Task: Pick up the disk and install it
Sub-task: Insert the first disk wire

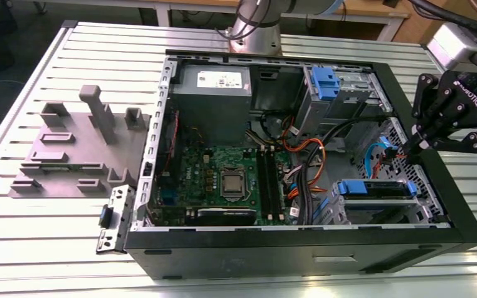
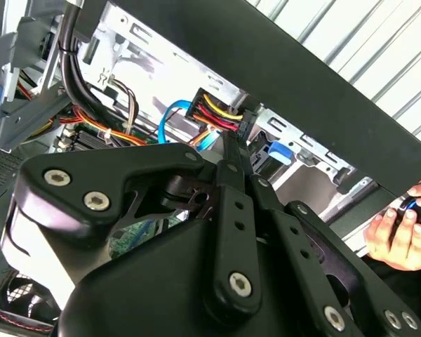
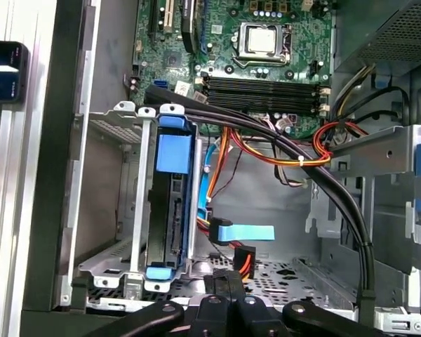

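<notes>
The disk sits in the metal drive cage at the near corner of the open computer case, on the exterior view's right. Its blue carrier frame faces up. In the first wrist view the disk stands edge-on between the cage rails. My gripper hovers inside the case wall beside the cage, fingers shut. In both wrist views its tips end right at a black connector with red, yellow and black wires. I cannot tell whether the fingers pinch it.
A blue flat cable plug and bundled black cables cross the space by the cage. The motherboard and grey power supply fill the case. A grey fixture lies on the slatted table. A person's hand is outside the case.
</notes>
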Controlling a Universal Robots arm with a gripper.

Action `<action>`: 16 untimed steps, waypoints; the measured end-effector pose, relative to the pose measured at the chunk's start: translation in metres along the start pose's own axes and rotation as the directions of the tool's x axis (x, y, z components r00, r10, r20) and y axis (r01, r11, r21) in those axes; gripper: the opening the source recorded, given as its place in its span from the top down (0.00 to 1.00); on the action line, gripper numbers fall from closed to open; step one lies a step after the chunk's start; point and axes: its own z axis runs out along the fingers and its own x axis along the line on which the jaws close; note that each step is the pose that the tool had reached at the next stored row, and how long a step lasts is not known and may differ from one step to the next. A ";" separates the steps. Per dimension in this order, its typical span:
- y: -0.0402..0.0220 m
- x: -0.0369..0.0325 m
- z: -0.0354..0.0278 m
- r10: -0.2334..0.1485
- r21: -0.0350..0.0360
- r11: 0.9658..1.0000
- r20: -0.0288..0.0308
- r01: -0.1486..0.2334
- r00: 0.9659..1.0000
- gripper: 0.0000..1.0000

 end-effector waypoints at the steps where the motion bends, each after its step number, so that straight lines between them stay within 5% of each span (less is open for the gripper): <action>1: -0.0006 0.0001 0.0000 0.000 -0.003 1.000 0.000 0.000 1.000 0.89; 3: -0.0008 -0.0001 -0.0001 0.001 -0.005 1.000 -0.008 -0.001 1.000 0.89; 6: -0.0009 -0.0002 -0.0001 0.002 -0.006 1.000 -0.032 -0.003 0.999 0.89; 8: -0.0010 -0.0002 0.0000 0.003 -0.006 1.000 -0.040 -0.003 0.999 0.89; 13: -0.0015 -0.0004 -0.0001 0.003 -0.006 1.000 -0.042 -0.003 0.999 0.89; 16: -0.0015 -0.0004 -0.0001 0.003 -0.006 1.000 -0.042 -0.004 0.999 0.76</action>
